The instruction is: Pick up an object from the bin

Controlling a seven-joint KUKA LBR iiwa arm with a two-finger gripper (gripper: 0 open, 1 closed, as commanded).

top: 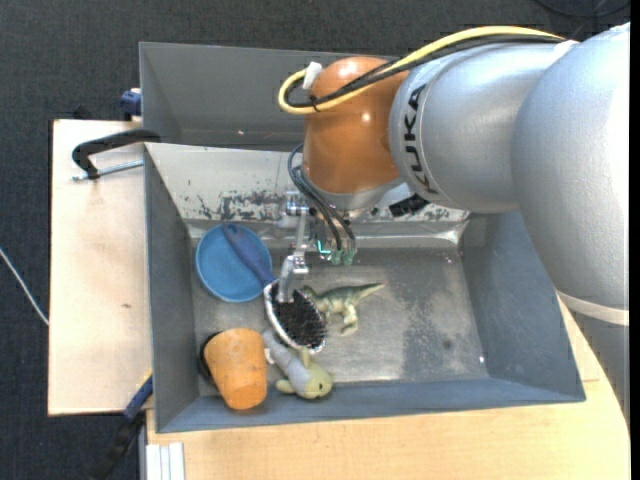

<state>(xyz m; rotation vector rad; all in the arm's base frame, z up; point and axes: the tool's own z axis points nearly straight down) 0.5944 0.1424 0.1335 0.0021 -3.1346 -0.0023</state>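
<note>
Camera view: the pincer (298,273) is poised over a black-bristled brush (298,320) at 7 o'clock in the bin (168,288); its opening cannot be told. The brush is judged light and stiff; the white rim is advised for gripping.

Down on the floor of the grey metal bin (430,318), everything crowds the left half. A blue round lid (235,261) lies flat by the left wall, with an orange cup (238,368) on its side in the near-left corner. Beside the cup there's a black brush (297,320) with a white rim, touching a green toy dinosaur (345,303). Below it lies a pale yellowish toy (305,378) – possibly a soft figure, it's hard to tell. The right half is bare, scuffed metal.
</note>
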